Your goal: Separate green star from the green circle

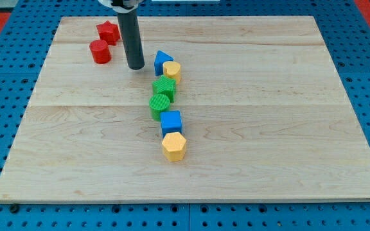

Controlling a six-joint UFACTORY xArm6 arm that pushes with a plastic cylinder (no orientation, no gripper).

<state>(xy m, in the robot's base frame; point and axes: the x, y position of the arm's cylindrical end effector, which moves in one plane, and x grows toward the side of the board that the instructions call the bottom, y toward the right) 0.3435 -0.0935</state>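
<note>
My tip (135,67) — a bare rod, holding nothing — stands left of the touching green star (164,87) and green circle (160,104).

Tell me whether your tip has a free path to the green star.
Probably yes. My tip sits up-left of the green star with bare board between; the blue triangle and yellow block lie right of that path.

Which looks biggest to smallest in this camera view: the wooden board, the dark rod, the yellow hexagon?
1. Board
2. Rod, its tip left of the blue triangle
3. Yellow hexagon
</note>
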